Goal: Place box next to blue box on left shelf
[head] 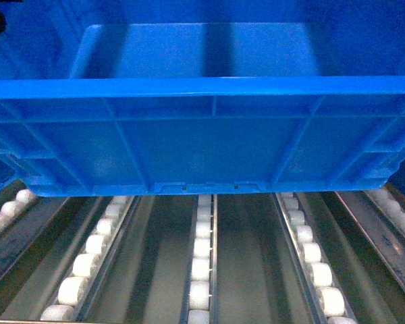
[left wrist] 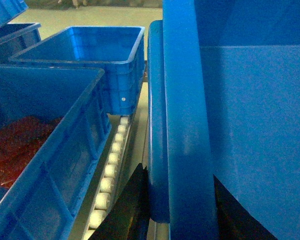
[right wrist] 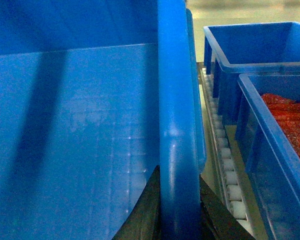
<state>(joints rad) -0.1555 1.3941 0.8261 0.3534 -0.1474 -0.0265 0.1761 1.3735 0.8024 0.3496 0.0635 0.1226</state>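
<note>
The box [head: 209, 135] fills the upper part of the head view, its ribbed near wall facing the camera and its thick rim running edge to edge, so that both ends are cut off by the frame. Its underside sits just above the left shelf [head: 201, 263], whose roller rails run out from beneath it; whether the floor touches the rollers cannot be told from here. Only a small dark bit of the left gripper shows in the head view, at the top left corner. In the left wrist view the left gripper [left wrist: 177, 220] straddles the box's side rim, one dark finger [left wrist: 125, 210] outside the wall and one inside, closed on the rim; only the finger bases show, the tips being hidden behind the rim and the lower frame edge. The right wrist view shows the same on the other side: the right gripper [right wrist: 177, 220] clasps the opposite rim, a dark finger [right wrist: 142, 215] inside the box and another outside. Beside the box on the left sit a neighbouring blue crate [left wrist: 45, 150] holding red material [left wrist: 15, 145] and an empty one [left wrist: 90, 55] behind it. On the right, another crate with red contents [right wrist: 285, 150] is cut off by the frame.
</note>
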